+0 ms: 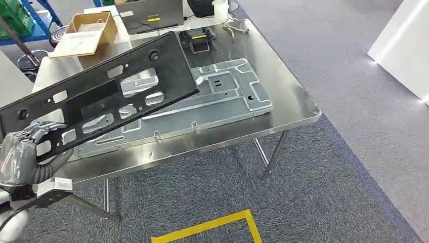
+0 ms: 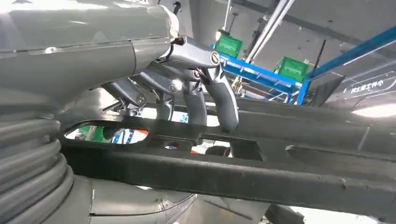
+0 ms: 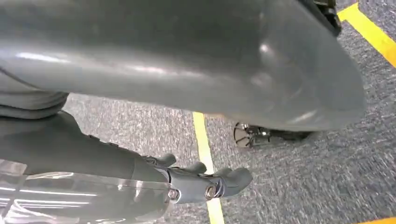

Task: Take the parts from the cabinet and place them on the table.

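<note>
A long black frame part (image 1: 101, 86) with several cut-outs slants up and to the right over the steel table (image 1: 293, 109). My left hand (image 1: 25, 152) grips its near end at the lower left. In the left wrist view the grey fingers (image 2: 205, 93) curl over the black part's (image 2: 233, 172) bar. Under it a silver stamped metal plate (image 1: 222, 96) lies flat on the table. My right hand (image 3: 210, 184) hangs at my side above the carpet, holding nothing, its fingers loosely apart.
At the table's back stand a cardboard box (image 1: 91, 30), a laptop (image 1: 152, 15), a small black fixture (image 1: 200, 43) and a white bottle (image 1: 220, 10). A white panel (image 1: 404, 45) stands at the right. Yellow tape (image 1: 212, 228) marks the carpet in front.
</note>
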Robot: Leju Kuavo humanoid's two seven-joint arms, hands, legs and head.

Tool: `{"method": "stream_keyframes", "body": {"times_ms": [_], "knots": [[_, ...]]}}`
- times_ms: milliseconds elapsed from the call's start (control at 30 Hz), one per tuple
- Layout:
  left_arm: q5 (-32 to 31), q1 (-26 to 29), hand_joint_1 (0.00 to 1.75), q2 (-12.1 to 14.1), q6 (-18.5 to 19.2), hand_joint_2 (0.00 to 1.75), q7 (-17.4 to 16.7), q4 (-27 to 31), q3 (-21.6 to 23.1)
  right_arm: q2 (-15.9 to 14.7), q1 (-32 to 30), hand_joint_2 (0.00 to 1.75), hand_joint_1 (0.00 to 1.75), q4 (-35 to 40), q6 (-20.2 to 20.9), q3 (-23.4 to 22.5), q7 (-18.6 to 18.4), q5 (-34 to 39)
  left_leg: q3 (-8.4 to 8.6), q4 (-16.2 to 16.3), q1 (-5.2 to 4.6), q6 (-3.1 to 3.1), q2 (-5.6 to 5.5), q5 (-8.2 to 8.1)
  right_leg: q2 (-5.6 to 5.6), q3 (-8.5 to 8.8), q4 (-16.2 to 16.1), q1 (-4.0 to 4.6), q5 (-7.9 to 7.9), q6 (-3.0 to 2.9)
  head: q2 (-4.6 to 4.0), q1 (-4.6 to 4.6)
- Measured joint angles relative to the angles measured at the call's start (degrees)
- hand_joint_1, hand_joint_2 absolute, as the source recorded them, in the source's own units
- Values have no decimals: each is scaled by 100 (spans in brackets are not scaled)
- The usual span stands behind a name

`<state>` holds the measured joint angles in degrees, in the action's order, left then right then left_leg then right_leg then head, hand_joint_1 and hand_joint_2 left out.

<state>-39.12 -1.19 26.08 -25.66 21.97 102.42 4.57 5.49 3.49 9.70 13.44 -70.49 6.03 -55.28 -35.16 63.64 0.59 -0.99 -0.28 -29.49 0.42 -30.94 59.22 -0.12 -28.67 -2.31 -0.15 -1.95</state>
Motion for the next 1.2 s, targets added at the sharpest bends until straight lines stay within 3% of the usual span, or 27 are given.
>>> {"method": "stream_keyframes", "body": {"times_ms": [33,100,167,233,267,333,367,400,433,467,533,567,600,700,767,800,867,900,933,967,1000,1033,1067,1100,1133,1167,1200], "knots": [[0,-3,175,0,0,175,0,0,0,11,-22,0,0,-4,2,0,-2,-4,76,-416,-22,76,21,458,0,18,-9,-10,-40,9,0,2],[4,4,175,0,2,175,2,-4,7,24,17,0,0,-11,2,0,-2,-9,58,-428,-92,97,20,270,17,65,-11,-18,-105,99,0,9],[-7,-3,175,11,2,175,2,-4,4,26,17,0,0,-11,2,0,-2,-9,157,-522,-105,204,11,343,6,153,54,-16,-41,194,0,2],[2,-17,175,11,0,175,2,-4,0,24,30,0,0,-11,2,0,-2,-9,365,-615,-44,255,10,366,-1,145,231,-22,-117,228,0,7],[-2,-28,175,9,0,175,2,-4,2,24,35,0,0,-11,0,0,0,-9,399,-626,-40,288,9,346,-2,-7,502,-19,-192,248,0,4],[0,-20,175,2,0,175,2,-4,7,26,50,0,0,-11,2,0,2,-7,429,-625,-37,309,8,291,-4,-574,1267,-41,-488,306,0,2],[-9,-14,175,-2,2,175,2,-4,13,26,46,0,0,-11,2,0,4,2,454,-624,-37,308,5,249,-5,-830,1537,-49,-664,316,0,4],[-13,1,175,-4,2,175,0,-4,13,26,36,0,0,-11,2,0,9,9,493,-624,-33,301,-5,210,-6,-975,1617,-63,-712,319,0,4],[-17,19,175,-11,4,175,-7,-4,15,24,20,0,0,-11,2,0,13,11,563,-623,-23,283,-12,150,-9,-1023,1482,-76,-628,307,0,4],[-33,28,175,-11,15,175,-22,-4,15,22,3,0,0,-11,0,0,15,15,647,-622,-10,255,-19,89,-10,-969,1175,-82,-416,323,0,4],[-42,33,175,-13,37,175,-42,-4,15,9,-19,0,0,-11,0,0,26,24,810,-623,11,188,-17,-60,-14,-725,289,-84,325,299,0,7],[-39,25,175,-15,39,175,-46,-4,15,9,-50,0,0,-11,0,-2,26,24,890,-581,-3,147,-17,-124,-26,-731,159,-65,569,258,0,4],[-39,30,175,-20,44,175,-46,0,20,9,-25,0,0,-11,0,-2,28,24,833,-613,-12,95,-25,-173,-38,-670,103,-35,395,180,0,7],[-48,28,175,-20,57,175,-55,7,24,9,-12,0,0,-11,0,-2,31,26,930,-528,-4,-5,-18,-102,-24,-570,60,-34,388,47,0,4],[-44,16,175,-22,59,175,-59,4,22,11,-16,0,0,-11,-4,-2,31,28,723,-65,20,-46,7,-94,-19,-400,2,-58,324,-31,0,4],[-39,12,175,-20,63,175,-52,4,22,9,-15,0,0,-9,-9,-2,30,30,465,336,21,-81,6,-183,-17,-363,0,-57,277,-49,0,2],[-9,22,175,-26,144,175,-91,-4,26,7,-11,0,0,-9,-11,-4,31,35,-49,999,23,-105,7,-651,-8,-270,2,-45,191,-64,0,4],[33,18,175,-28,245,175,-164,-18,28,7,-12,0,0,-9,-11,-7,28,44,-215,1119,22,-102,7,-805,-4,-201,2,-35,139,-65,0,2],[74,6,175,-33,357,175,-252,-37,31,7,-13,0,0,-9,-11,-11,28,48,-271,1020,22,-96,7,-770,4,-131,2,-26,88,-63,0,2],[59,-26,175,-46,446,175,-317,-68,37,7,-12,0,0,-9,-11,-20,28,48,-241,713,21,-70,7,-553,11,-46,2,-16,26,-57,0,2],[18,-67,175,-50,500,175,-356,-118,46,9,-10,0,0,-9,-9,-24,28,46,-162,306,17,-36,7,-204,11,33,1,-2,-26,-52,0,2],[9,-100,175,-50,516,175,-369,-169,52,9,-10,0,0,-9,-9,-24,28,46,-75,-166,6,22,8,282,11,106,0,8,-81,-41,0,4],[4,-113,175,-50,520,175,-372,-231,63,22,-22,0,0,-20,-5,-24,26,42,-79,-366,-10,68,4,581,11,145,12,1,-120,-29,0,7],[2,-141,175,-59,531,175,-383,-273,85,22,-9,0,0,-20,-4,-26,26,40,-111,-392,-56,77,31,406,44,122,8,10,-140,5,0,-2],[0,-158,175,-55,533,175,-380,-289,96,22,4,0,0,-20,-4,-26,24,39,-65,-365,-65,110,13,534,39,114,20,2,-179,61,0,0],[9,-190,175,-50,652,175,-422,-308,107,24,3,0,0,-20,-4,-28,24,39,-50,-397,-82,127,7,531,36,135,-14,-5,-199,90,0,2],[40,-260,175,-55,867,175,-510,-343,133,22,6,0,0,-17,-2,-28,20,37,-14,-464,-44,95,3,581,30,164,-5,11,-208,62,0,-2]]}}
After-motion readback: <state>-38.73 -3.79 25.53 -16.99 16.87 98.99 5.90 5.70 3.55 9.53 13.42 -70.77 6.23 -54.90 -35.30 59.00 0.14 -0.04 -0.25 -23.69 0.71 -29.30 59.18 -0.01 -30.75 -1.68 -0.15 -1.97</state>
